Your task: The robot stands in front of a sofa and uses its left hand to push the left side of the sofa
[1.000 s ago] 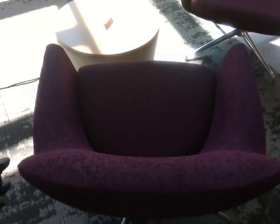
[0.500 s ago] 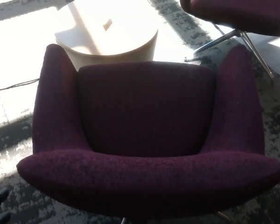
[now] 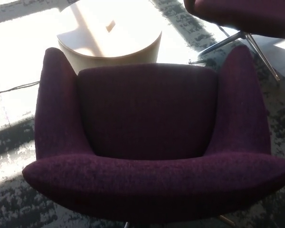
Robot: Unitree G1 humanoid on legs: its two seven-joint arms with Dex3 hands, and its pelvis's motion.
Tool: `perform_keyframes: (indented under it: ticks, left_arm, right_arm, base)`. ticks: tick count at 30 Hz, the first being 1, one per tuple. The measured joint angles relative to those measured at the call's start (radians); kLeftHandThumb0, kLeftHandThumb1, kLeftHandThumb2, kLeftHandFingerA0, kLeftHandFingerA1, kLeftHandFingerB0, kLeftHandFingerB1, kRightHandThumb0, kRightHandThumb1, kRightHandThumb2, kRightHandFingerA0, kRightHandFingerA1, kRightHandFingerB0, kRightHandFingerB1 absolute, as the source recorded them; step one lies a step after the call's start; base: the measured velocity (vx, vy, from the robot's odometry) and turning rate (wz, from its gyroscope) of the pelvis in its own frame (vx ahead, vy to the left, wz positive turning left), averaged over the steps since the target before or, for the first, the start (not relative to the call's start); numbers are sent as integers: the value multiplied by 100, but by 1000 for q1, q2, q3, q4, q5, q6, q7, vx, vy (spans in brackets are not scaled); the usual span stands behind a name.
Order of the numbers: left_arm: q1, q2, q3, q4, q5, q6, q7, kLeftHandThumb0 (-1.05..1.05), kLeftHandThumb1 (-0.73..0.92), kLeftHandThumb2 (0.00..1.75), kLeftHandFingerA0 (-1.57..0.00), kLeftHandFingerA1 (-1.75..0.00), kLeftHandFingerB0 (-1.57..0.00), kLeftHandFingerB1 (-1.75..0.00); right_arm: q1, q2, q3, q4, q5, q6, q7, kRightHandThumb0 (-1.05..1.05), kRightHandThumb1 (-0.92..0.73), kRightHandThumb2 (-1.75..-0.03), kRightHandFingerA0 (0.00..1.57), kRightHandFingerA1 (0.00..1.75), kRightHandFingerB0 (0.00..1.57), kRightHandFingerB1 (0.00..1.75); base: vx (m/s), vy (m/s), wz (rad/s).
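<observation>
Purple fabric covers the sofa (image 3: 147, 137), a single-seat armchair that fills most of the head view, its curved backrest nearest the camera and its seat facing away. Neither robot hand shows in the picture, so whether either is wide, narrow or holding anything cannot be told. Beyond the seat stands a round pale wooden side table (image 3: 109, 35) in bright sunlight. At the upper right is a second purple chair (image 3: 242, 14) on thin metal legs. Mottled grey carpet (image 3: 19, 209) lies underneath, with a dark cable (image 3: 14, 88) at the left.
</observation>
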Motion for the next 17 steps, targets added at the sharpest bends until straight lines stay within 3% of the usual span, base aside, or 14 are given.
perform_keyframes:
  ticks: [8, 17]
  left_arm:
    - [40, -18, -108, 21, 69, -58, 145, -75, 84, 125, -2, -38, -2, -27]
    - [65, -18, -191, 22, 135, -119, 275, -75, 83, 125, -3, -40, -2, -28]
  right_arm:
    - [3, 0, -1, 1, 3, -5, -1, -52, -69, -61, 80, 62, 62, 45]
    - [3, -3, 15, 3, -3, -10, -23, -52, -69, -61, 81, 64, 62, 44]
  base:
    - [0, 0, 0]
    - [0, 0, 0]
